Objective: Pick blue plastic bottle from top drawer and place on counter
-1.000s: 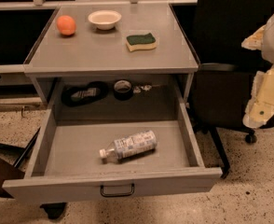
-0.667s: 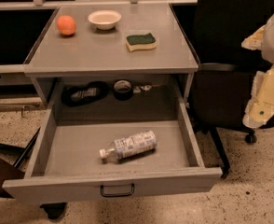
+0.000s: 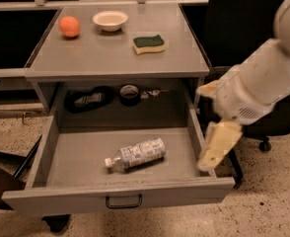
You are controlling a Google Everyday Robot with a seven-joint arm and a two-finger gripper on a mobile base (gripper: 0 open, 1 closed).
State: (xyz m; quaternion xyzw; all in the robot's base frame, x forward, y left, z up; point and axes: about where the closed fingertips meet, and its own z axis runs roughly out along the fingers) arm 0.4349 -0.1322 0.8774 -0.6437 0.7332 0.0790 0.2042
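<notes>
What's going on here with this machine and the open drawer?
A robot arm's gripper hangs over the right edge of the open top drawer. The blue plastic bottle lies on its side in the drawer, untouched. The counter above carries an orange, a bowl and a sponge.

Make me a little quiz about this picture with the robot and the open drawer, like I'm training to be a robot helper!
1. True or false: the small clear plastic bottle with a white cap stands upright in the open grey metal top drawer.
2. Where is the robot's gripper? A) by the drawer's right wall, B) touching the bottle, C) above the counter.
3. Fill in: on the flat grey counter, between the round orange fruit and the green-topped yellow sponge, sits a white ____.

Key:
1. False, it lies on its side.
2. A.
3. bowl.
</notes>
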